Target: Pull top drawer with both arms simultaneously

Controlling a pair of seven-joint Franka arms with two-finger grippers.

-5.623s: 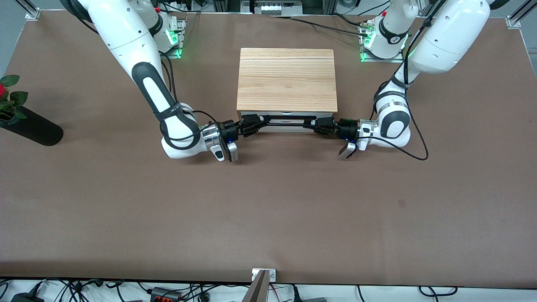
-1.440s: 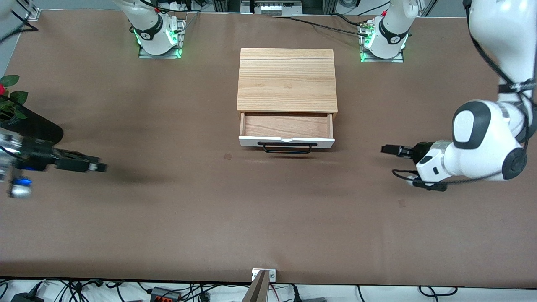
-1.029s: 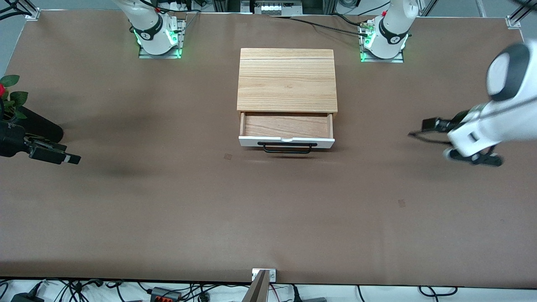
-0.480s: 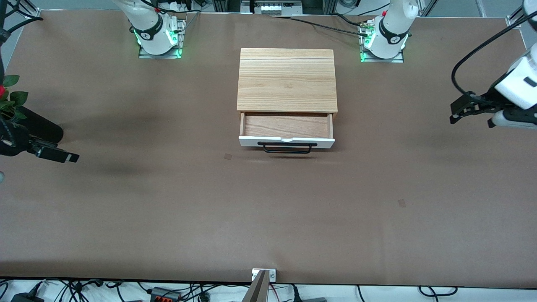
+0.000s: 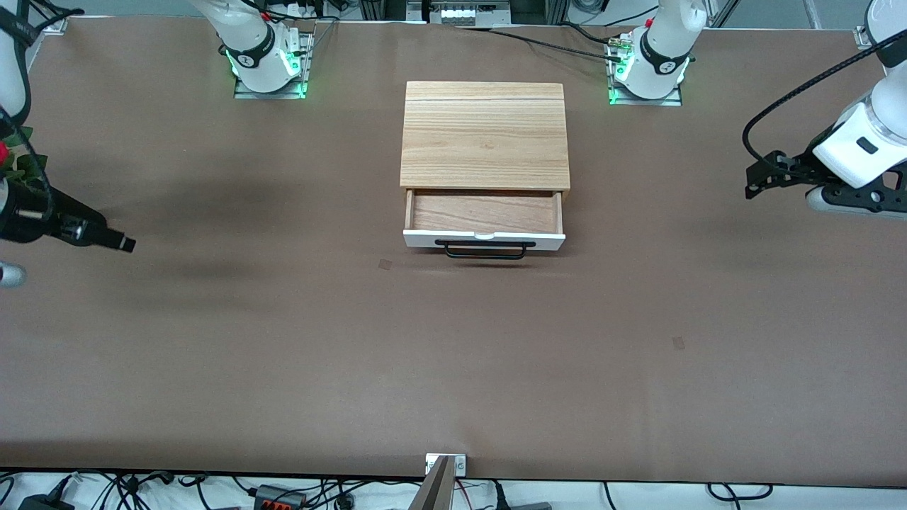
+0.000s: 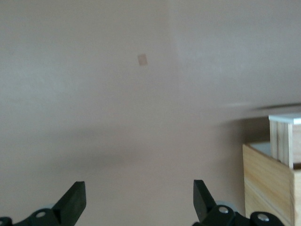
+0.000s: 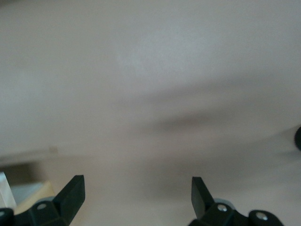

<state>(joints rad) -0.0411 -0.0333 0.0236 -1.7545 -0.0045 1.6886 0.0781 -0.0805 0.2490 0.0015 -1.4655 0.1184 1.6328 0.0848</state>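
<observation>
Two white robot arms rise from round bases, the right arm's base (image 5: 258, 53) and the left arm's base (image 5: 655, 60), each ringed by a black joint band, lit by green lamps and bolted to a silver mounting plate. A looping black cable (image 5: 786, 92) trails from the left arm's white wrist housing to the black left gripper (image 5: 762, 180). The right gripper (image 5: 106, 237) is likewise black. In the wrist views, black wedge-shaped fingers (image 6: 73, 202) stand wide apart on both hands, with small silver screws (image 7: 42, 206) set at their roots.
</observation>
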